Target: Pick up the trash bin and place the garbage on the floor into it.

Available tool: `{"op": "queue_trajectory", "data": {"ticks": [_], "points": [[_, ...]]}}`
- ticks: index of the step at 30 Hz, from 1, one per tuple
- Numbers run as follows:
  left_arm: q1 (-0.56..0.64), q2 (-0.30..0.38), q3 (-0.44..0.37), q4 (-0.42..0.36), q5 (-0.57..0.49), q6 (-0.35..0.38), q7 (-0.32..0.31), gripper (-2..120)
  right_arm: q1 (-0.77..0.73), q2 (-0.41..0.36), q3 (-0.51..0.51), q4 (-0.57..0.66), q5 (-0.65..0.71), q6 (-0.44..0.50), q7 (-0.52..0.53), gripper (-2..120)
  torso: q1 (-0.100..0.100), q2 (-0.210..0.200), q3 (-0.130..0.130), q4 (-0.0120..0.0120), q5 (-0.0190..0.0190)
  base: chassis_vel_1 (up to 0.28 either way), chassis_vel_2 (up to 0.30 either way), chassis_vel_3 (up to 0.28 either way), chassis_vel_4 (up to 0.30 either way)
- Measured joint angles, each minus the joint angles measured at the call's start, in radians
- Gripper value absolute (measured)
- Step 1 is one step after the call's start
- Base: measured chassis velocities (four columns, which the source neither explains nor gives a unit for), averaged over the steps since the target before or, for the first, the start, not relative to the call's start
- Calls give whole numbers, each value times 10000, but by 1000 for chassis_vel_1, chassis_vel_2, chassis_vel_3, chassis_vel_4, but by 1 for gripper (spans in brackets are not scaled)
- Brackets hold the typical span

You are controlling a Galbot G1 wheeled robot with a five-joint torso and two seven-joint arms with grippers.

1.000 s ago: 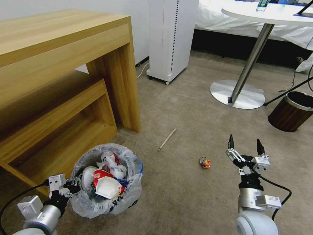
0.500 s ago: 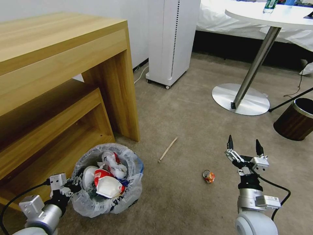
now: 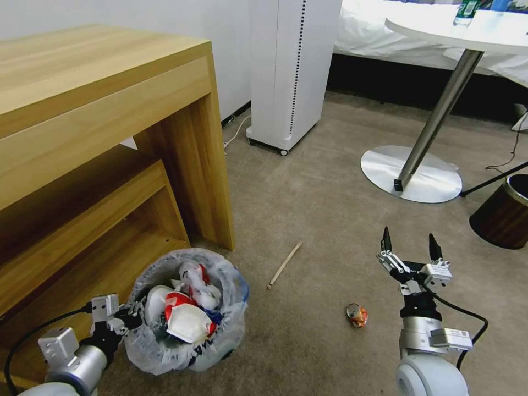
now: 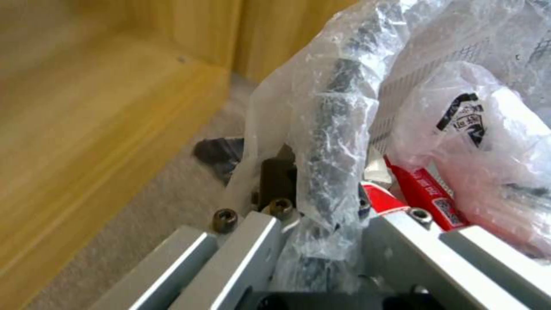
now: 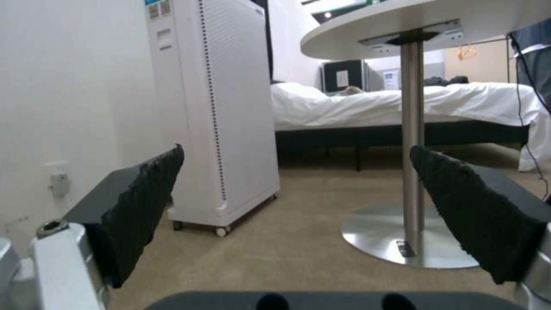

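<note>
With the left gripper clamped on the nearly full bag-lined round trash bin, a crushed orange can and thin wooden stick remain on the beige carpet floor by the spread-fingered right gripper.

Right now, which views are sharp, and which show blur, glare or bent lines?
Head view: sharp, but the desk edges bow near the frame border; a sheen lies on the table's metal base. Left wrist view: the wood is soft, the bin's plastic bag glints. Right wrist view: the near pincer pads look slightly soft.

A bedroom: white-sheeted bed; wooden desk; carpeted floor.
</note>
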State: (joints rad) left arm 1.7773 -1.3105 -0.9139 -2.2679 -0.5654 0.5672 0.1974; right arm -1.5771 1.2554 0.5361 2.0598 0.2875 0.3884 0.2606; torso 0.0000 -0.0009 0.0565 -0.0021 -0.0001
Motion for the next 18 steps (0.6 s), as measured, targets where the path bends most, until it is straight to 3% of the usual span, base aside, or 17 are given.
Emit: {"op": "queue_trajectory", "data": {"ticks": [6, 18], "points": [[167, 499, -65, -87, -216, 252, 120, 1, 52, -52, -40, -36, 78, 0, -73, 100, 0, 0, -1, 1, 0, 0, 0, 0, 0], [143, 850, 42, -36, -398, 367, 103, 1, -17, -6, -32, -69, 50, 24, -139, 100, -1, 0, -2, 0, 0, 0, 0, 0, 0]]}}
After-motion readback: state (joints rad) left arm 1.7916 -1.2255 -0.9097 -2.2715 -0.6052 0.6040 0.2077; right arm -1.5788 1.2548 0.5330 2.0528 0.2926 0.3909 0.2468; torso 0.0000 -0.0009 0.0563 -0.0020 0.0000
